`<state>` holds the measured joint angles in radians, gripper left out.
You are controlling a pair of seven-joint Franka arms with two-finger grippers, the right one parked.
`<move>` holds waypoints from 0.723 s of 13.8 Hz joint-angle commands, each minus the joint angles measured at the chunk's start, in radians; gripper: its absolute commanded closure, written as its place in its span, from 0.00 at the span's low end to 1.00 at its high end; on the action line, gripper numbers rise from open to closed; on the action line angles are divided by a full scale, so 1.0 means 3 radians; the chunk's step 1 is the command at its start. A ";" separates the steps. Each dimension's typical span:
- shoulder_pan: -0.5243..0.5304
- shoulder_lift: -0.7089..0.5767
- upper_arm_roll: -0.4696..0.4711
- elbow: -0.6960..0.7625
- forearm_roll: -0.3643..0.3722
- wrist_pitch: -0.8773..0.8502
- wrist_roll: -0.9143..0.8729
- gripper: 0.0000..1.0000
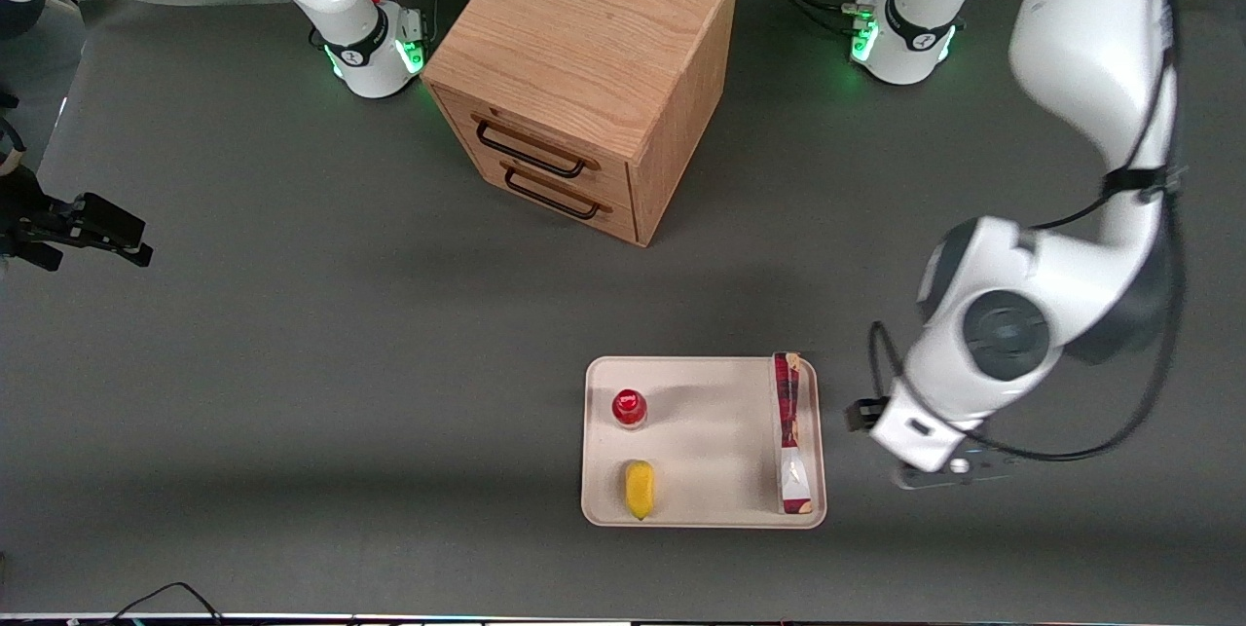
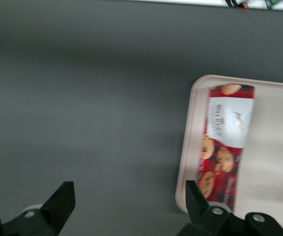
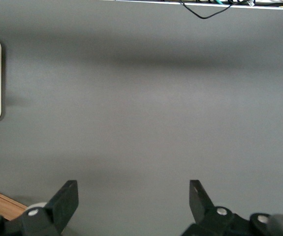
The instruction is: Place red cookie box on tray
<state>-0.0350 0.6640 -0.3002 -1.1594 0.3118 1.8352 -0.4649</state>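
The task looks done, as far as the pictures show: nothing is left but, in my judgement, for the arm to pull clear. Across the front view from its first edge, the dark grey table (image 1: 292, 363) carries the wooden drawer cabinet (image 1: 584, 71) at about 12 o'clock from the tray (image 1: 701, 509). On the tray a small red-capped bottle (image 1: 629, 407) stands at 12 o'clock from a yellow object (image 1: 639, 488). At 3 o'clock from those two, the red cookie box (image 1: 790, 431) stands on its long narrow side inside the rim, along the tray's edge toward the working arm's end of the table. Just off the tray at 3 o'clock hangs the gripper (image 2: 126, 206), jaws spread wide and holding nothing, over bare table. The surface is matte and uncluttered, cables trailing along its edges.
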 commanded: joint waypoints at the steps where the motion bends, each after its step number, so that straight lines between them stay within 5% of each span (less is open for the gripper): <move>1: 0.0050 -0.0591 0.0457 -0.0313 -0.0495 -0.0322 0.0734 0.00; 4: 0.0055 -0.1092 0.0826 -0.0628 -0.0717 -0.0493 0.1155 0.00; 10: 0.0055 -0.2074 0.1005 -0.1636 -0.0835 -0.0467 0.1355 0.00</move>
<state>-0.0057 0.1790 -0.0262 -1.4903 0.0842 1.6799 -0.0927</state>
